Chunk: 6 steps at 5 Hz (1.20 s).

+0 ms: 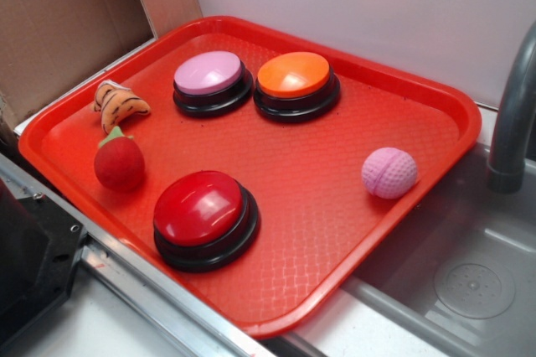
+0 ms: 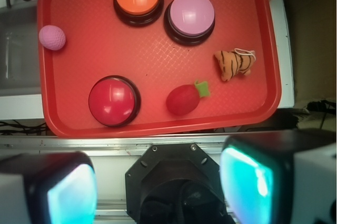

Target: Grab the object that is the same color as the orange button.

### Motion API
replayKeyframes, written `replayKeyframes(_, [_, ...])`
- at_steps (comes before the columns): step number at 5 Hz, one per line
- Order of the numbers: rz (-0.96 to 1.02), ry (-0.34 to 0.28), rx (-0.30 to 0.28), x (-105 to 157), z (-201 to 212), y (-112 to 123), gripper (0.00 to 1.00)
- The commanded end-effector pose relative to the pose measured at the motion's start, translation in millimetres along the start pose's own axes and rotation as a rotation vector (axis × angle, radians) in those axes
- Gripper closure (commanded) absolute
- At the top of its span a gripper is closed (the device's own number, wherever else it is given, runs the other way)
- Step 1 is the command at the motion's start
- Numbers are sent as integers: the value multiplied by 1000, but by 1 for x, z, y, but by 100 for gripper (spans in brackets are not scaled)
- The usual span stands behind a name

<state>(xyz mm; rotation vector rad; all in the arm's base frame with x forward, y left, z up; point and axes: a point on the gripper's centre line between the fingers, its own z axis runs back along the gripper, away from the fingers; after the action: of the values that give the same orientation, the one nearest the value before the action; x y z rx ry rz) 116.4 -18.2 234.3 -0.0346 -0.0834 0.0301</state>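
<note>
Gripper (image 2: 158, 187) wide open, holding nothing, hanging above the tray's near edge, clear of everything on it. Orange striped toy (image 1: 119, 105) lying on the red tray (image 1: 335, 231) at the far-left corner by the cardboard, just beside the strawberry plush (image 1: 120, 161), left of the pink button (image 1: 209, 80). Orange button (image 1: 295, 82) right next to the pink one at the back. Red button (image 1: 203, 216) up front, pink ball (image 1: 389, 173) off to the right, well apart from the toy.
</note>
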Motion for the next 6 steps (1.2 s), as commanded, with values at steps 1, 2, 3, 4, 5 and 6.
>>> replayKeyframes(1, [0,0,0,0,0,0,0])
replayKeyframes(2, [249,-48,-2,17,-15,19,0])
replayKeyframes(3, [477,-93,-24,27,-32,37,0])
replayKeyframes(4, [726,-164,-48,37,-59,62,0])
replayKeyframes(5, [935,-252,-13,48,-84,90,0])
replayKeyframes(6, [1045,-252,26,55,-109,107,0])
